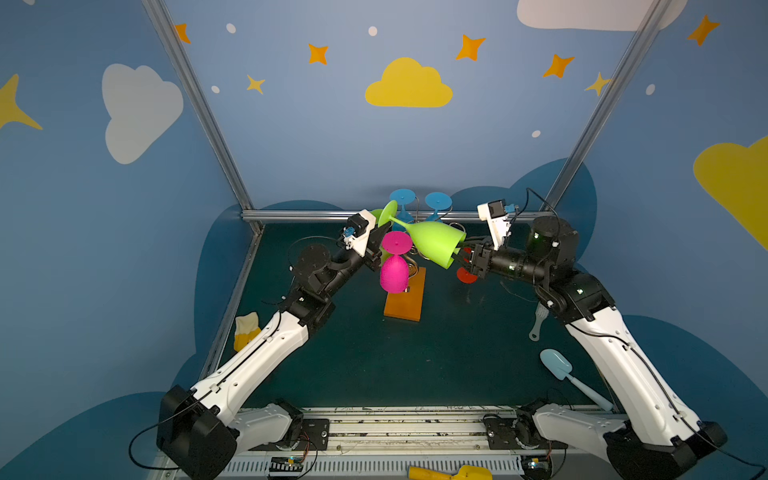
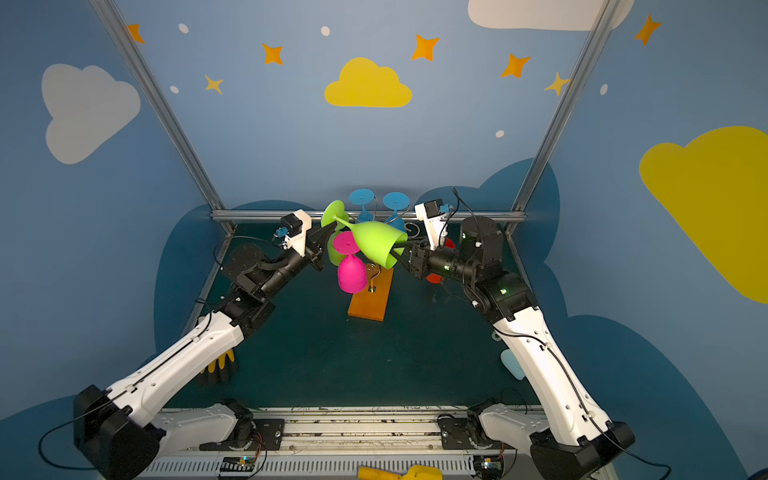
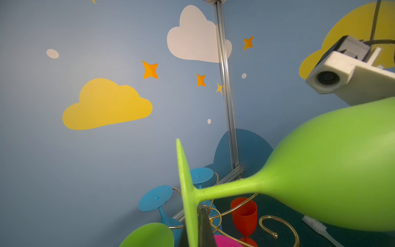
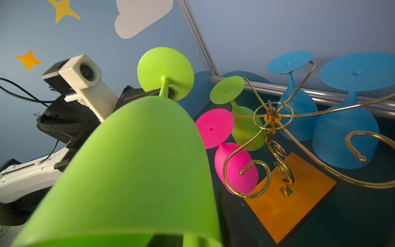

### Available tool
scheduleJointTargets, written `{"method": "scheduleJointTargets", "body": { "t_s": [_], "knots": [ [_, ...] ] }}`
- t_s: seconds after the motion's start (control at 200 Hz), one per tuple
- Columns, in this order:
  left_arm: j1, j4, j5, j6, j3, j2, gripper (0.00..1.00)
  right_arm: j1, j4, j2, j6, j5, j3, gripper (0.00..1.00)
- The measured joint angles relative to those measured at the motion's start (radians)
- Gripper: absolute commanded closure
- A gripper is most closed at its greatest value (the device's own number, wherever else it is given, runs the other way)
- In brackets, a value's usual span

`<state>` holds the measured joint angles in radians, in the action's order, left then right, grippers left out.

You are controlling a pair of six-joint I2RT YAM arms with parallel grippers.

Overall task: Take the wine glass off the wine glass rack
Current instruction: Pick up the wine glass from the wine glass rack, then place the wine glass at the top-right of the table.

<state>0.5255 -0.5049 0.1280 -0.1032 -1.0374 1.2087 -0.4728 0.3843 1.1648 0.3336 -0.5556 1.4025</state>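
Above the middle of the dark teal surface (image 1: 374, 365), a lime-green plastic wine glass (image 1: 436, 243) is held in the air between the two arms. It is tilted, with its round foot raised toward the back wall and its mouth lowered toward the right arm; this is recorded in both top views (image 2: 374, 241). Beneath it stands the wine glass rack (image 1: 405, 303), a gold wire stand on a flat orange-brown wooden base, with a pink plastic glass (image 1: 394, 272) hung bowl-down.

The left tool (image 1: 384, 230) is pressed together on the wine glass where stem meets foot. The right tool (image 1: 459, 253) is set at the rim of the bowl; whether the rim is pinched cannot be told.

Shown plainly by the right wrist view alone:
- The rack's ring hub, wavy stem and curled scroll ends (image 4: 270, 116).
- A second green glass (image 4: 243, 126) and two blue plastic glasses (image 4: 299, 115) hung bowl-down.
- The held glass, seen apart from the wire.
- A dark finger (image 4: 166, 240) inside the mouth of the bowl.

In the left wrist view a red plastic goblet (image 3: 244, 216) is shown upright on the surface; in the top views it is largely hidden behind the right tool. The foot is also seen edge-on there, with a dark finger (image 3: 204, 226) against it.

Both arms are extended forward and inward from the near rail. Their forearms are raised and their wrists converge over the rack.
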Motion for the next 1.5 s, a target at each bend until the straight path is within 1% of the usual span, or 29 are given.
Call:
{"method": "scheduleJointTargets", "body": {
  "t_s": [0.095, 0.18, 0.225, 0.335, 0.4, 0.436, 0.471, 0.491, 0.571, 0.651, 0.786, 0.891, 1.011, 1.206, 1.387, 1.497],
  "knots": [
    [0.0, 0.0, 0.002, 0.005, 0.0, 0.0, 0.97, -0.003, -0.007, 0.0, -0.001, 0.008, 0.0, 0.93],
    [0.0, 0.0, 0.002, 0.007, 0.0, 0.0, 0.97, -0.003, -0.014, 0.0, 0.006, 0.009, 0.002, 1.0],
    [-0.002, -0.001, 0.003, 0.007, 0.0, 0.0, 0.97, -0.004, -0.018, 0.0, 0.005, 0.009, 0.002, 1.0],
    [-0.003, -0.002, 0.003, 0.007, 0.0, -0.001, 0.91, -0.007, -0.023, 0.0, 0.006, 0.013, 0.002, 1.0],
    [-0.003, 0.0, 0.003, 0.005, 0.0, -0.001, 0.83, -0.007, -0.025, 0.0, 0.005, 0.018, 0.002, 1.0],
    [-0.003, 0.0, 0.002, 0.005, 0.0, -0.001, 0.74, -0.007, -0.026, 0.0, 0.005, 0.023, 0.002, 1.0],
    [-0.003, -0.001, 0.001, 0.005, 0.0, -0.001, 0.63, -0.007, -0.026, 0.0, 0.005, 0.031, 0.002, 1.0],
    [-0.004, -0.001, 0.001, 0.011, 0.0, -0.001, 0.59, -0.007, -0.026, 0.0, 0.004, 0.036, 0.002, 1.0],
    [-0.005, 0.0, -0.007, 0.01, 0.0, -0.002, 0.54, 0.0, -0.026, -0.002, 0.004, 0.05, 0.004, 1.0],
    [-0.008, 0.0, -0.013, 0.012, 0.0, -0.006, 0.41, 0.017, -0.022, -0.005, 0.005, 0.058, 0.013, 1.0],
    [-0.015, 0.0, -0.025, 0.011, 0.0, -0.022, 0.3, 0.076, -0.013, -0.018, 0.006, 0.066, 0.047, 1.0],
    [-0.025, -0.005, -0.047, 0.02, 0.004, -0.037, 0.22, 0.129, 0.028, -0.027, 0.0, 0.084, 0.095, 1.0],
    [-0.078, -0.016, -0.065, 0.074, 0.037, -0.065, 0.18, 0.18, 0.125, -0.04, -0.039, 0.149, 0.167, 1.0],
    [-0.208, -0.001, -0.08, 0.205, 0.106, -0.131, 0.16, 0.257, 0.363, -0.046, -0.147, 0.337, 0.315, 1.0],
    [-0.299, 0.118, -0.08, 0.242, 0.121, -0.23, 0.14, 0.311, 0.62, -0.023, -0.248, 0.541, 0.456, 1.0],
    [-0.36, 0.134, -0.084, 0.261, 0.173, -0.305, 0.13, 0.333, 0.75, 0.02, -0.298, 0.661, 0.515, 1.0]
  ]
}}
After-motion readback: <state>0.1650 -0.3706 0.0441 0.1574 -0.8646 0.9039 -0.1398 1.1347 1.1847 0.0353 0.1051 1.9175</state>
